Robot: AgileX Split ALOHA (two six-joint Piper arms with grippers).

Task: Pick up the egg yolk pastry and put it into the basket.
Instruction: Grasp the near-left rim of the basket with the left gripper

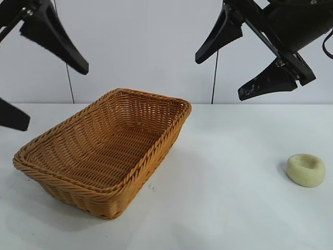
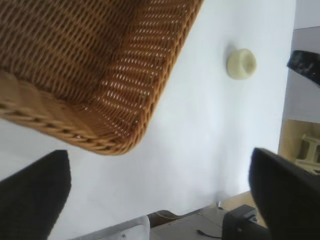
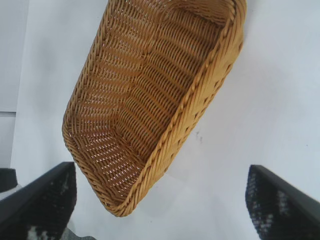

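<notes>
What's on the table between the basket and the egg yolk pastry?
Nothing: bare white table separates the basket and the egg yolk pastry, seen in the exterior view.

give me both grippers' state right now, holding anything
Left gripper: open, empty, up above the basket.
Right gripper: open, empty, raised well above the table, where the egg yolk pastry sits.
</notes>
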